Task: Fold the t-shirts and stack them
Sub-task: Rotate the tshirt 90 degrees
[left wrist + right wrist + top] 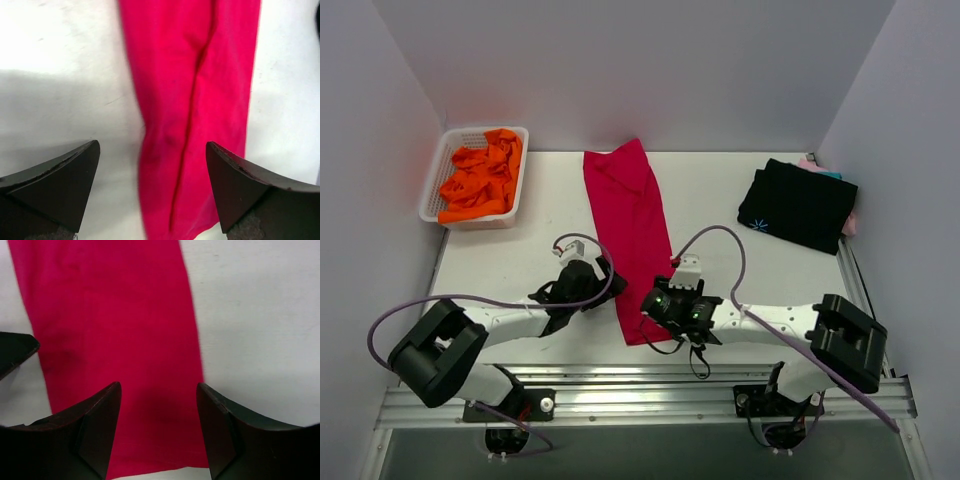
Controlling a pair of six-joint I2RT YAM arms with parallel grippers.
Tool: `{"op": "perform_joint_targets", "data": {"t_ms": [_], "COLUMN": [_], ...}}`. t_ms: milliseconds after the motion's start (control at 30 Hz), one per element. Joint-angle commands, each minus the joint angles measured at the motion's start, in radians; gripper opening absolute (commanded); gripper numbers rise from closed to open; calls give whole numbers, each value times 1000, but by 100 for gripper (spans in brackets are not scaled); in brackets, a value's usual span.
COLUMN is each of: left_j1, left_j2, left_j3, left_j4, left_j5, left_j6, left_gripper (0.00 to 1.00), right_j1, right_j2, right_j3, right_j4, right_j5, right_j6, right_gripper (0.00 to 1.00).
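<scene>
Red t-shirt (630,235) lies in a long strip on the table (520,265)
It runs 12 to 6 o'clock; left claw (604,272) wide open at its 8 o'clock edge, right claw (658,300) part-open over its near end, both empty.

Soft matt cloth crimson t-shirt (630,240) (smooth white table (720,200))

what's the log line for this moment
red t-shirt: folded strip | left end effector: open, empty | right end effector: open, over it
</scene>
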Motion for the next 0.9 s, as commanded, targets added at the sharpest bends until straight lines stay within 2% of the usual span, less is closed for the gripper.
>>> {"op": "perform_joint_targets", "data": {"t_ms": [0, 100, 233, 433, 633, 867], "left_j1": [-9, -23, -74, -106, -107, -107], "left_j2": [-124, -268, -368, -316, -321, -333], "left_j3": [-44, -63, -129, -143, -168, -177], "left_j4": [-256, -292, -270, -241, -215, -220], "left_j5": [-86, -93, -91, -88, -88, -96], "left_j6": [24, 31, 21, 12, 15, 20], "left_gripper": [97, 97, 97, 95, 93, 91], "right_j1": [38, 45, 45, 45, 45, 45], "right_j2": [70, 121, 190, 308, 353, 380], "right_j3": [106, 140, 177, 272, 278, 281], "right_j4": [10, 13, 50, 39, 44, 47], "right_j5": [50, 51, 28, 11, -5, -17], "right_j6": [36, 30, 9, -13, -3, -3], "right_gripper": [57, 57, 57, 54, 49, 36]}}
